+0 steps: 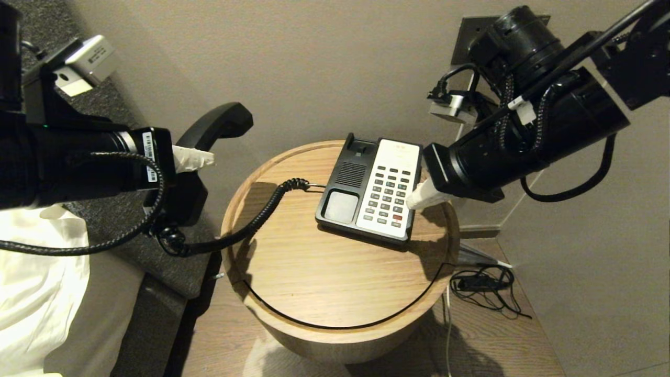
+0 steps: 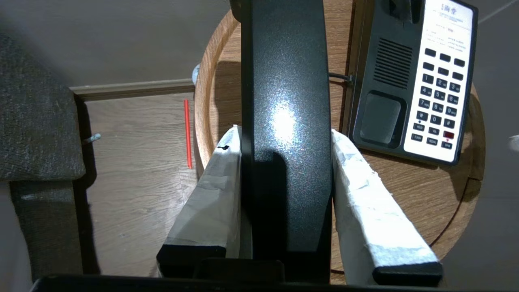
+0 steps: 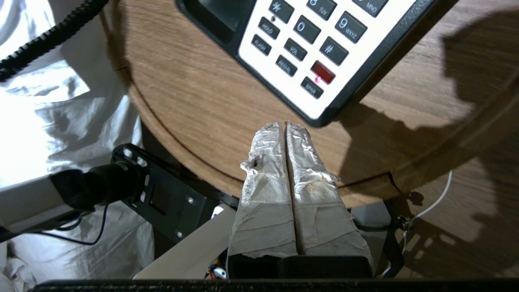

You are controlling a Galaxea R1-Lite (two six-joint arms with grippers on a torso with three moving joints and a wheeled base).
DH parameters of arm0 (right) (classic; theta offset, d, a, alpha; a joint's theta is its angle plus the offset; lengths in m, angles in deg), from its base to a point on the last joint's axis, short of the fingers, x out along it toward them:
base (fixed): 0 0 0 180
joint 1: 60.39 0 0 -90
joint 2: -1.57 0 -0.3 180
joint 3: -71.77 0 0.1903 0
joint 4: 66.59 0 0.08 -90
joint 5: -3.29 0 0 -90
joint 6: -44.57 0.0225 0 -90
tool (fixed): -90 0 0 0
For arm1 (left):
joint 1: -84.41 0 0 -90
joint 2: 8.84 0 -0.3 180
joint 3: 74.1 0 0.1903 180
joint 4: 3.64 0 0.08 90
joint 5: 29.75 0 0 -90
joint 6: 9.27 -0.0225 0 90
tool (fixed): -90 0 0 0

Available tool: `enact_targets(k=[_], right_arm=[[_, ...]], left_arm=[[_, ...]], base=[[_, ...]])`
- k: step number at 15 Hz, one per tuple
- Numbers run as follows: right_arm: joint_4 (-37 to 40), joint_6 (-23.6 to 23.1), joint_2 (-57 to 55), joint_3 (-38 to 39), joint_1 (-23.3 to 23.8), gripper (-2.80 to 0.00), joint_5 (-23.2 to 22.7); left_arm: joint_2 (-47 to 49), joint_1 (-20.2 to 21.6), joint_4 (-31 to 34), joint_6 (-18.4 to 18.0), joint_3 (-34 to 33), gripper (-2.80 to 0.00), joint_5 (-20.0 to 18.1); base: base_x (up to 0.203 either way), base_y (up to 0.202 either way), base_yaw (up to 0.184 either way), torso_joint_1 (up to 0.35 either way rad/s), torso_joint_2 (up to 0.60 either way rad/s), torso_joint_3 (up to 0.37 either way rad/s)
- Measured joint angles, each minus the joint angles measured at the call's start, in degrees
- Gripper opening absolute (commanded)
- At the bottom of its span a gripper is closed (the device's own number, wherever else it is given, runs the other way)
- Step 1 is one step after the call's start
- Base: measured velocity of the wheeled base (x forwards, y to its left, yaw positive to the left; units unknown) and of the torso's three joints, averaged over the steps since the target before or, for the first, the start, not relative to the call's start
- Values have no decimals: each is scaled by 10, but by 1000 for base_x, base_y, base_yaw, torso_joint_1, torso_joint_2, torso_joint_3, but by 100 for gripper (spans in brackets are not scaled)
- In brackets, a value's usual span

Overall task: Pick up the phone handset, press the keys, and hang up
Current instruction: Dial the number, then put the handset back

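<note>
The phone base (image 1: 374, 188), black with a white keypad panel, sits on the round wooden table (image 1: 324, 283). Its cradle is empty. My left gripper (image 1: 201, 157) is shut on the black handset (image 1: 217, 125) and holds it up in the air left of the table; the coiled cord (image 1: 256, 217) runs from it to the base. In the left wrist view the handset (image 2: 286, 121) fills the gap between the taped fingers (image 2: 215, 182). My right gripper (image 1: 413, 200) is shut and empty, its tips over the keypad's right edge near the lower keys. In the right wrist view its tips (image 3: 285, 126) hang just off the base's corner (image 3: 320, 117).
A bed with white bedding (image 1: 36, 293) and a dark headboard panel (image 1: 157, 262) stands to the left. A wall runs behind the table. Loose black cables (image 1: 484, 285) lie on the floor at the right. A red stick (image 2: 187, 134) lies on the floor.
</note>
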Motion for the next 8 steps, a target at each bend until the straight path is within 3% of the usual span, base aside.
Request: enact_targets(k=[4,8], right_arm=[[28,0,38,15,30,-280,3],[42,0,99,13,83,-280,13]], left_arm=[[19,-53,-1,-5,4,-280,-16],[66,-115,-1,-6,40,-280,-7]], base=[[0,0,0,0,0,0],[0,0,0,0,0,0]])
